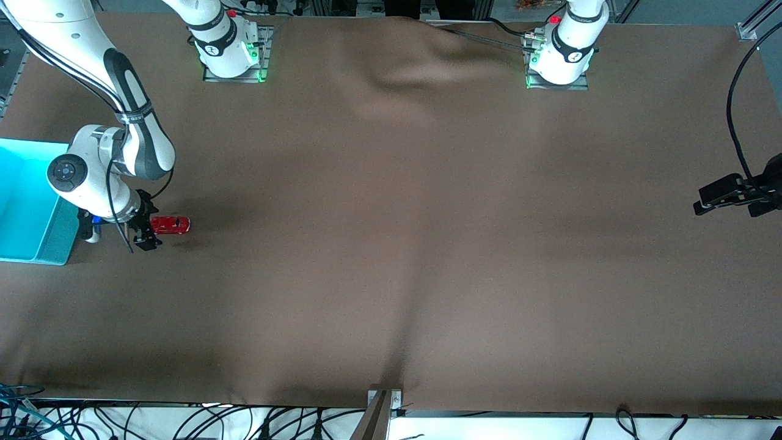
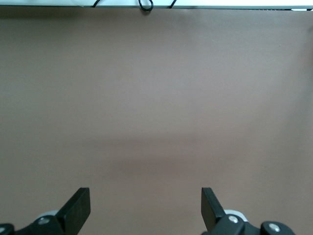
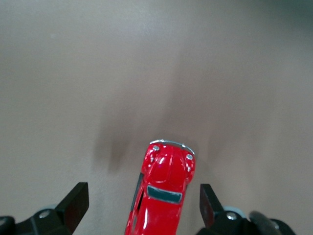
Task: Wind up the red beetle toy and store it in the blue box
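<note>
Brown surface [image 1: 391,244], blue box [image 1: 27,201] at the right arm's end, red beetle toy [image 1: 170,225] just beside it.

The surface is a wide brown sheet; the box sits at its edge. The left tool [image 2: 145,208] waits over bare cloth at the left arm's end, jaws wide apart, holding nothing. The right tool [image 3: 142,205] is low over the toy — jaws spread on either side of its red body, not clamping it — wheels on the surface, outside the box.

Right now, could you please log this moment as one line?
right pincer: open, straddling red beetle toy | left pincer: open, waiting | blue box: toy outside
</note>
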You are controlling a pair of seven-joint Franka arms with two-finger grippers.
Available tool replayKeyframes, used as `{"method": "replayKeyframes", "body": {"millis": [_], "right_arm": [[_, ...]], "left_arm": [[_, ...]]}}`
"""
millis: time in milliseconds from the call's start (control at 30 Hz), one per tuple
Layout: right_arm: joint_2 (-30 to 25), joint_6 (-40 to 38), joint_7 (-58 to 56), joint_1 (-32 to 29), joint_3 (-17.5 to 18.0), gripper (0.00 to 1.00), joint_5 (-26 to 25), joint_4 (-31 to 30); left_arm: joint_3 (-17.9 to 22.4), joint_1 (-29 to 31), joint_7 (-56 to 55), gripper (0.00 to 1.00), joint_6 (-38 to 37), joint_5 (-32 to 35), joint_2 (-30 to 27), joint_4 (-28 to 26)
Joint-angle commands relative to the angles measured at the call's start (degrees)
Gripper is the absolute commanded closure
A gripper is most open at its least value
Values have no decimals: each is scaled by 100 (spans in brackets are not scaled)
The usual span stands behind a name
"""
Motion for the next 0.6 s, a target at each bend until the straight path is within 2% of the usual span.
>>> {"method": "replayKeyframes", "body": {"millis": [0,434,567], "right_arm": [[-33,220,78,24,-26,0,47,-185],[-7,299,87,33,-17,1,47,-255],[11,334,280,25,-17,20,47,-264]], "left_arm": [[4,11,120,0,-94,-86,4,76],[-5,11,120,0,-94,-86,4,76],[-5,11,120,0,-94,-86,4,76]]}}
